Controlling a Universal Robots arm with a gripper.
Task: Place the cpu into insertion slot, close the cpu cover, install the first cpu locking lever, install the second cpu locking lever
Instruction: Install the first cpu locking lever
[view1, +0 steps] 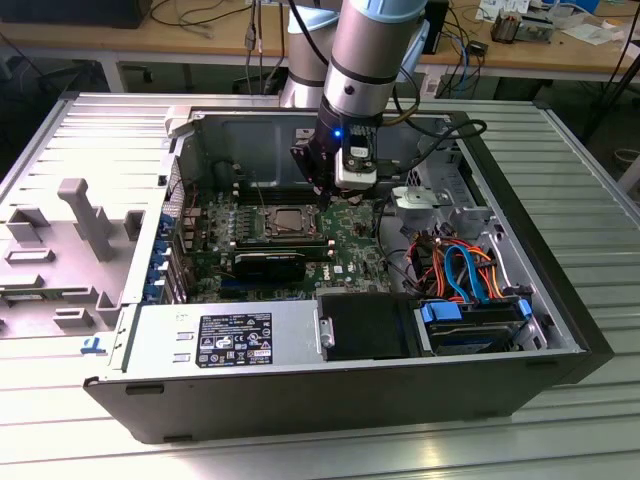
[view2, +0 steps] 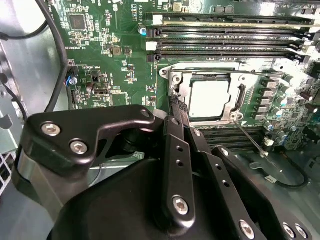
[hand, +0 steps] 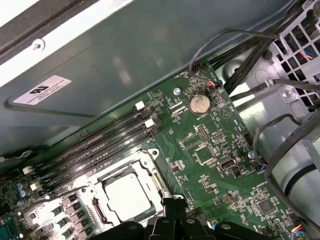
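Pressing a lever home looks like the step in hand. The gripper (view2: 178, 107) has its fingers drawn together with nothing visibly between them, and its tip sits at the rim of the insertion slot (view2: 172, 80), on the side away from the free lever.

- The cpu (view2: 210, 97) lies flat in the insertion slot, its bright top showing through the opening.
- The cpu cover (view2: 200, 75) is down over it, so seating and cover look done.
- One thin wire locking lever (view2: 247, 137) stands off the far corner of the slot and angles outward, so I judge it not latched. I can't tell the state of the other lever.

To do it well:
- push with the closed tip as a blunt tool, along the lever's arc
- keep the tip on the wire, not on the cover or the cpu top
- sweep sideways under the hook at the end rather than only straight down
- stay clear of the memory slots (view2: 225, 35) just beyond the insertion slot

Pose, from the exterior view: the arm (view1: 365, 50) drops steeply from above into the open case (view1: 300, 390). The wrist hangs low over the motherboard (view1: 350, 245), just beside the insertion slot on the exterior view's right, tool pointing down and tilted slightly toward the slot.
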